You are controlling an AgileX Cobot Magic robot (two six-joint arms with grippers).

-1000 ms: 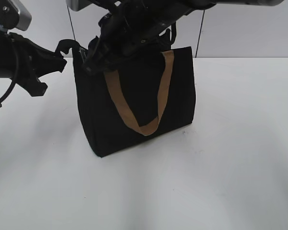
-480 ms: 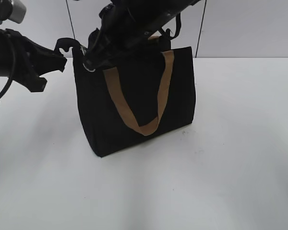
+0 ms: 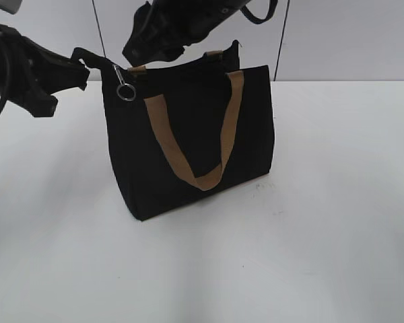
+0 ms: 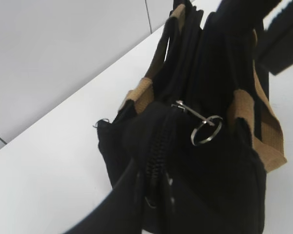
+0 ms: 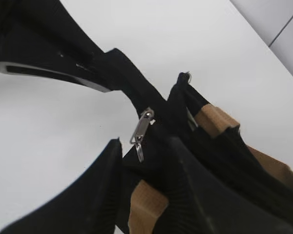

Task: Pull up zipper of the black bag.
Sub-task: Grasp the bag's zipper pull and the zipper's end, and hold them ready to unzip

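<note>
Black bag (image 3: 188, 141): plain black fabric, no pattern; weave unreadable in exterior view. Front strap handle (image 3: 196, 138) tan-brown, hanging in a U across the black face; second tan strap (image 4: 145, 92) showed at 10 o'clock of the ring in left wrist view. Zipper (image 3: 124, 87): silver metal slider and thin silver ring, bright against the black at the bag's 10 o'clock corner; zipper line black. Left gripper (image 3: 77, 64) black. Right gripper (image 3: 138, 47) black, ribbed finger surfaces. Table (image 3: 323, 235) plain white. Wall (image 3: 350, 40) pale grey, thin dark seams.
</note>
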